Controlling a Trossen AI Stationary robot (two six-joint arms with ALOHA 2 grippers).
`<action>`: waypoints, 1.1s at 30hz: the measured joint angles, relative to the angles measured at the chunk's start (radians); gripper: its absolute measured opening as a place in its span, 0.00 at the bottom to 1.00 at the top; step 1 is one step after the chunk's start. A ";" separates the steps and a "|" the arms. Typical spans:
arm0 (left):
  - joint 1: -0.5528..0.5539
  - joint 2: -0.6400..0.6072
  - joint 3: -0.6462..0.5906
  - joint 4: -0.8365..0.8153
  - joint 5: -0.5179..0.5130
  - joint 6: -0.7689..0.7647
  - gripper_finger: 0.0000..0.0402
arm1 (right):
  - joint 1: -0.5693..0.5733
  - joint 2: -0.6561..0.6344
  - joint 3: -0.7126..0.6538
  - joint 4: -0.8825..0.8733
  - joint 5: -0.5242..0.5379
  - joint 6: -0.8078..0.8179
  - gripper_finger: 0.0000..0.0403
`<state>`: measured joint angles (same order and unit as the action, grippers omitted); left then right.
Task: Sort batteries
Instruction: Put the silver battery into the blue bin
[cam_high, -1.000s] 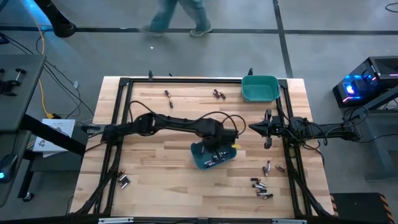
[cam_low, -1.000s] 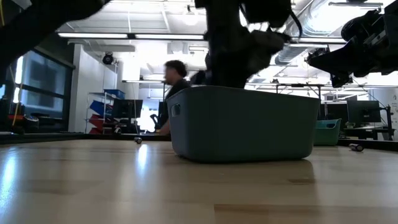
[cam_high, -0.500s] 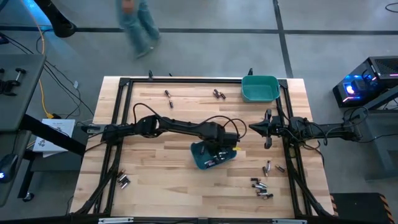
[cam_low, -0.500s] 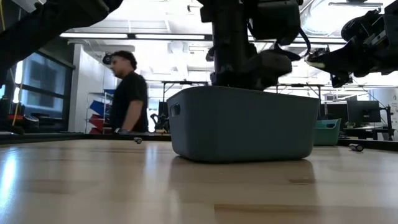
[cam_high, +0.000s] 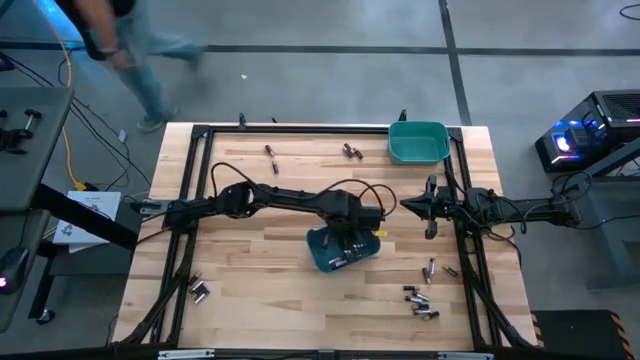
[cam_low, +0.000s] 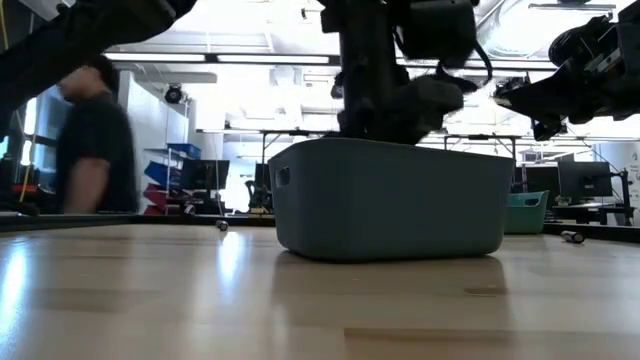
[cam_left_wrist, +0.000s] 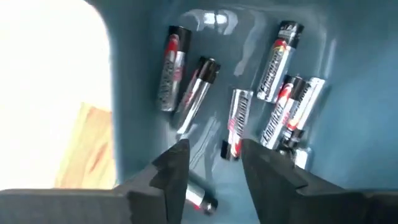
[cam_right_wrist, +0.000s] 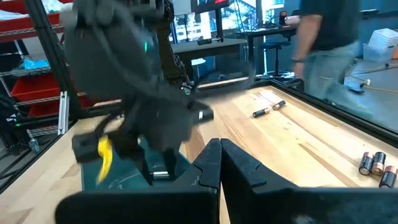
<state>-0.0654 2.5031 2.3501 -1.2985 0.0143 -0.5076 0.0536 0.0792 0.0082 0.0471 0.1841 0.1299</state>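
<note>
Nearest in the low view stands the dark teal bin (cam_low: 390, 198), with the left gripper (cam_left_wrist: 211, 168) poised just above its inside. Its two fingers stand apart with nothing between them, pointing down at the batteries (cam_left_wrist: 239, 121) lying on the bin floor: silver cells with black and red bands, seven or so, strewn at odd angles, two pairs touching side by side. One lies just beneath the fingertips.

The risk, as I judge it, is that the open fingers catch a cell or the bin wall as the arm lifts, dragging the light bin across the table (cam_high: 250, 270) or flicking a cell out.

Farther off, the right gripper (cam_high: 428, 207) hangs above the table's right side, fingers closed on nothing. Loose batteries (cam_high: 420, 300) lie near the table's front right corner, more at the front left and the far edge; their types are hard to tell from above. A lighter green bin (cam_high: 417, 142) sits at the far right corner. A person (cam_high: 120, 40) walks past beyond the table.
</note>
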 joint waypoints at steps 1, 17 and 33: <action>0.000 -0.016 0.000 -0.009 -0.003 0.000 0.36 | 0.000 0.000 0.000 0.000 0.000 0.000 0.00; -0.385 -0.294 -0.080 -0.249 -0.307 -0.407 0.29 | 0.000 0.000 0.000 0.000 0.000 0.000 0.00; -0.570 -0.499 -0.793 -0.159 0.101 -0.823 0.24 | 0.000 0.000 0.000 0.000 0.000 0.000 0.00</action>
<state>-0.6359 2.0042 1.5572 -1.4575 0.1148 -1.3307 0.0533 0.0788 0.0082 0.0471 0.1841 0.1302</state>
